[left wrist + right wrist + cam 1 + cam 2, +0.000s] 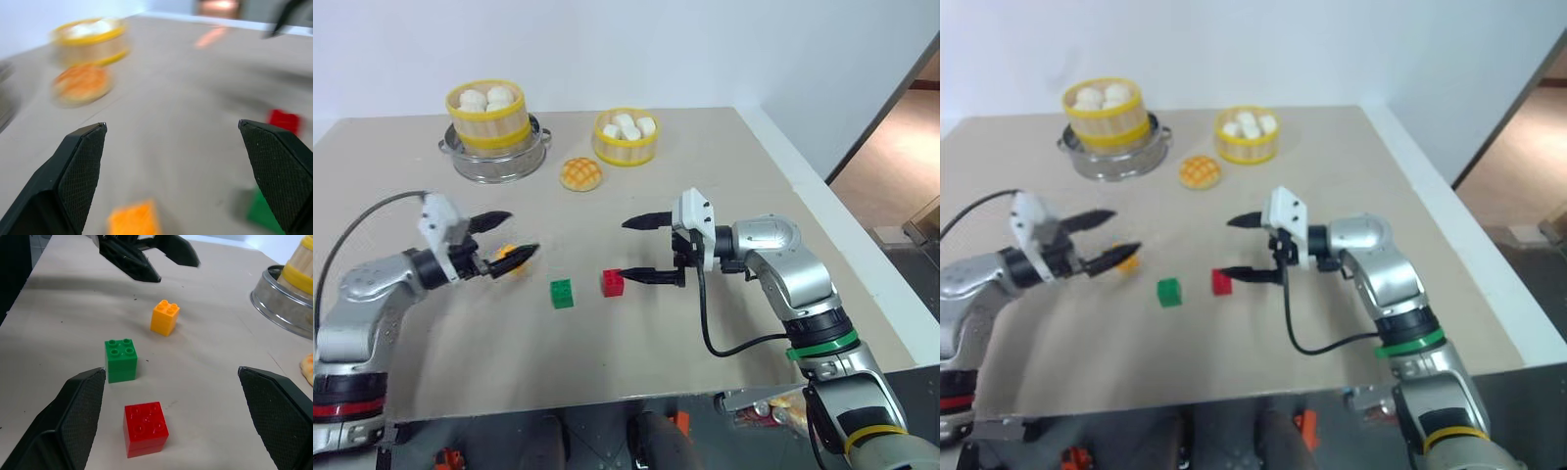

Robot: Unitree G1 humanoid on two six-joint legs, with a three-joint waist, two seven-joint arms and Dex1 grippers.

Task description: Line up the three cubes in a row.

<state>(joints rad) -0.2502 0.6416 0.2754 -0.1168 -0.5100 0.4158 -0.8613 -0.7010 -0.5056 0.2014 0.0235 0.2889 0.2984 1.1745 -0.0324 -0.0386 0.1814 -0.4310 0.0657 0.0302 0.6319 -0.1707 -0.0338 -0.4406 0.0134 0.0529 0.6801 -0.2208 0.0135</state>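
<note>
Three studded cubes sit on the tan table: orange-yellow (165, 317), green (562, 293) and red (613, 283), running roughly left to right, the orange one a little farther back. My left gripper (520, 235) hovers open just above the orange cube (507, 260), nothing between its fingers. The nearer finger partly covers that cube. My right gripper (626, 250) points left, open and empty. Its lower fingertip lies right beside the red cube (145, 428). In the left wrist view the orange cube (134, 220) shows between that gripper's fingers, low down.
A steel pot (496, 160) holding a yellow steamer of white buns stands at the back left. A second steamer (626, 137) stands at the back middle, with a golden bun (580, 174) in front of them. The table's right edge (862, 255) runs close past my right arm.
</note>
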